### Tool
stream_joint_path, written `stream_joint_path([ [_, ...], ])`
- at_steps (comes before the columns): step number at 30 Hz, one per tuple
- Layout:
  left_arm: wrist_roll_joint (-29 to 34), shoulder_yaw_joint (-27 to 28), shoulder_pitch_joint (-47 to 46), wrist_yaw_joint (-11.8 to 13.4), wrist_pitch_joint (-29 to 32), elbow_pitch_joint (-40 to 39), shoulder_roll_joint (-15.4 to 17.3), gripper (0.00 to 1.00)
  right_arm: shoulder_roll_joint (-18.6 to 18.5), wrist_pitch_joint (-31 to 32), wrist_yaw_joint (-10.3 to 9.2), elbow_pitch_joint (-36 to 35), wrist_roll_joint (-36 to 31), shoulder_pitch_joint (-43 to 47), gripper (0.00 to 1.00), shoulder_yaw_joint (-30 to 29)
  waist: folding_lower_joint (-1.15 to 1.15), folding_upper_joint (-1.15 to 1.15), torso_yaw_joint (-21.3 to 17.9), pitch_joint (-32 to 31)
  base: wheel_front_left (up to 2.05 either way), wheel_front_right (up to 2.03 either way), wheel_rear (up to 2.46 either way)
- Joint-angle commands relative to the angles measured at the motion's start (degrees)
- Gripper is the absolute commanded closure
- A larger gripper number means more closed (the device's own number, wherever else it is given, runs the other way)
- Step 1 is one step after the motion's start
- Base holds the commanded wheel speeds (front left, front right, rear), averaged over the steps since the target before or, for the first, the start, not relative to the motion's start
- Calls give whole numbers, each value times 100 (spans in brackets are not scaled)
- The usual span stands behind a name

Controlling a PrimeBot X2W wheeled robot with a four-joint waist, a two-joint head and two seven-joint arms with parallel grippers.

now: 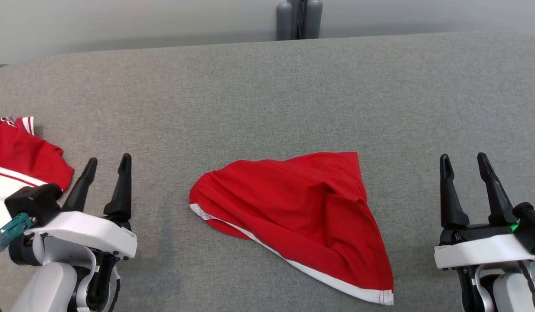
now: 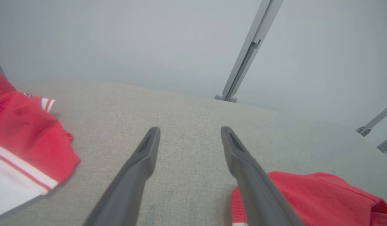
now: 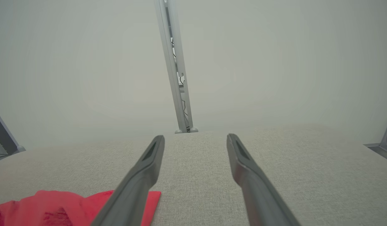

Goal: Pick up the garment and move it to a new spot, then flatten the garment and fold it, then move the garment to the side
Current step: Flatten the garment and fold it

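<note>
A red garment (image 1: 293, 212) with a white hem lies crumpled in a rough triangle on the grey table (image 1: 267, 86), near the front middle. My left gripper (image 1: 107, 162) stands open at the lower left, well left of the cloth, with nothing between its fingers. In the left wrist view the left gripper (image 2: 190, 130) hovers over bare table, the garment (image 2: 322, 197) at the lower right. My right gripper (image 1: 463, 158) stands open at the lower right, apart from the cloth. The right wrist view has the right gripper (image 3: 196, 138) above the table and a garment corner (image 3: 55, 208) at the lower left.
Another red and white garment (image 1: 16, 164) lies at the table's left edge, just left of my left gripper, seen as a red and white cloth (image 2: 21, 147) in the left wrist view. A grey post (image 1: 298, 19) stands behind the table's far edge.
</note>
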Motion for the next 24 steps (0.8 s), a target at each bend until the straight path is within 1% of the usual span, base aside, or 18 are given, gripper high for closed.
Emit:
stream_joint_path([
  [1, 80, 48, 48, 78, -134, -45, -11, 0, -49, -49, 4, 5, -55, -82, 0, -36, 0, 0, 63, -90, 0, 0, 0],
  [2, 189, 119, 46, 175, -324, -90, -20, 0, -49, -47, 4, 21, -73, -88, 0, -56, 0, 0, 82, -134, 0, 0, 0],
  [5, 430, 148, 123, 360, -650, -153, -47, 0, -69, -54, 4, 68, -162, -98, 0, -95, 0, 0, 119, -267, 0, 0, 0],
  [8, 673, 92, 216, 514, -855, -169, -15, 0, -62, -22, 4, 121, -232, -2, 0, -61, 0, 0, 120, -412, 0, 0, 0],
  [18, 1227, -175, 798, 853, -1113, -111, 51, 0, -18, 58, 4, 142, -235, 625, 0, 71, 0, 0, 50, -796, 0, 0, 0],
  [19, 1305, -198, 909, 919, -1138, -108, 77, 0, -11, 81, 4, 122, -210, 745, 0, 53, 0, 0, 44, -878, 0, 0, 0],
  [24, 1409, -236, 1122, 965, -1188, -153, 133, 0, -4, 144, 4, 49, -242, 994, 0, -11, 0, 0, 36, -1059, 0, 0, 0],
])
